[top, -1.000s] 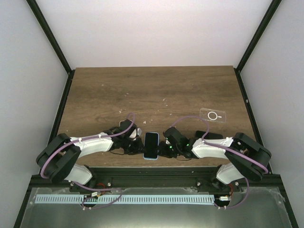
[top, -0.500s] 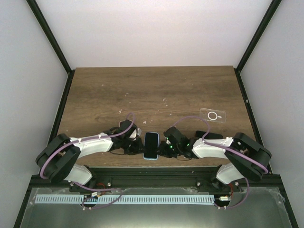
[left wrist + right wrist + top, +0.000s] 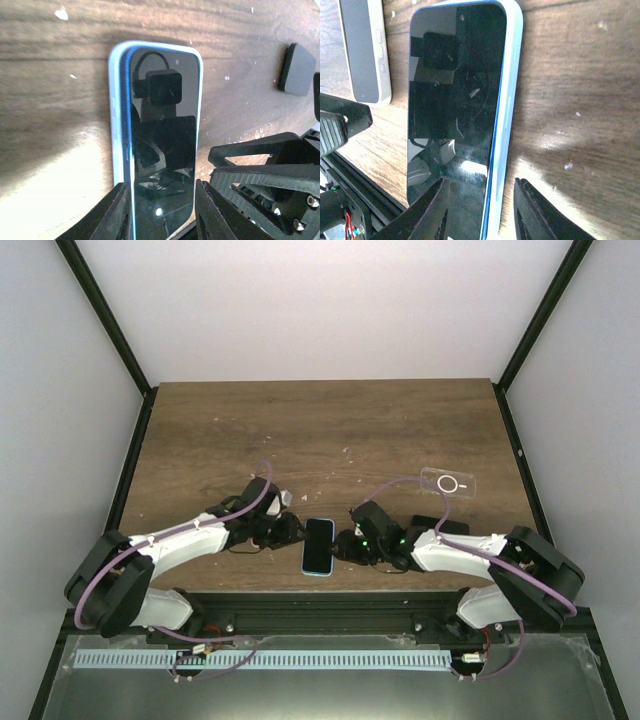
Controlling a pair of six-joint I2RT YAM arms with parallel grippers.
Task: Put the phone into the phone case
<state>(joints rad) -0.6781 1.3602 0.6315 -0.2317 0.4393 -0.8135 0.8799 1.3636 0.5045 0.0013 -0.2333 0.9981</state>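
The phone (image 3: 319,546), with a black screen and a blue frame, lies face up near the table's front edge inside a light blue rim. It also shows in the left wrist view (image 3: 162,125) and in the right wrist view (image 3: 455,90). One long blue side stands a little above the light blue rim. A clear phone case (image 3: 449,483) with a white ring lies at the back right. My left gripper (image 3: 290,530) (image 3: 161,184) is open, its fingers either side of the phone's near end. My right gripper (image 3: 348,543) (image 3: 479,180) is open, one finger over the screen and one over the table.
A dark grey square pad (image 3: 297,70) lies on the table behind my right arm (image 3: 440,525). A grey slab with a white edge (image 3: 365,50) lies beyond the phone in the right wrist view. The black front rail (image 3: 320,600) runs just below the phone.
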